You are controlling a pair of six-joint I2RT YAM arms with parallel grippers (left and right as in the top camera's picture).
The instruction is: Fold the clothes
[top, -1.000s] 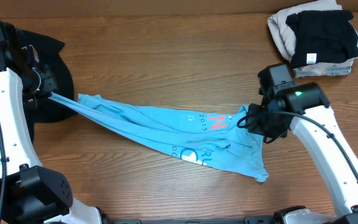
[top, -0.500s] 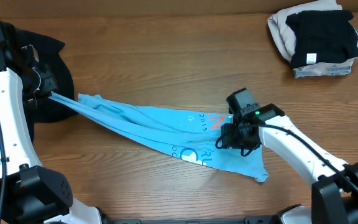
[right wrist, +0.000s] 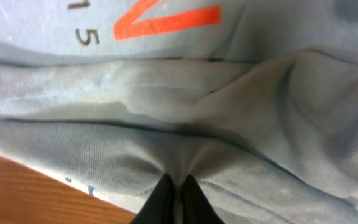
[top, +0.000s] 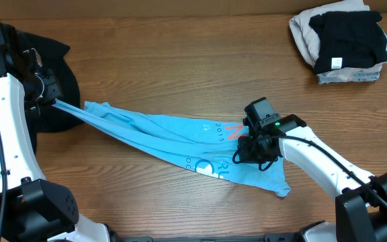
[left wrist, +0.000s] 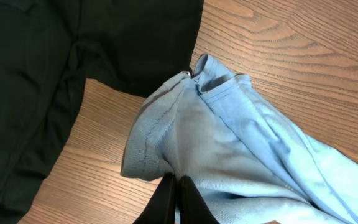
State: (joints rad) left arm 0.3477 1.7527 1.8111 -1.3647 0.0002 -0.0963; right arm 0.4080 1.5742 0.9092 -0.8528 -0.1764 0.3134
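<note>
Item, light blue T-shirt point(top: 173, 138): we are holding it strung out between both pinches, left gripper point(left wrist: 178, 198) clamping one bunched end, right gripper point(right wrist: 176, 194) clamping a fold beside the print, long axis running jaw to jaw.

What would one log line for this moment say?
left gripper: shut on T-shirt | right gripper: shut on T-shirt | T-shirt: stretched between them, unfolded
</note>
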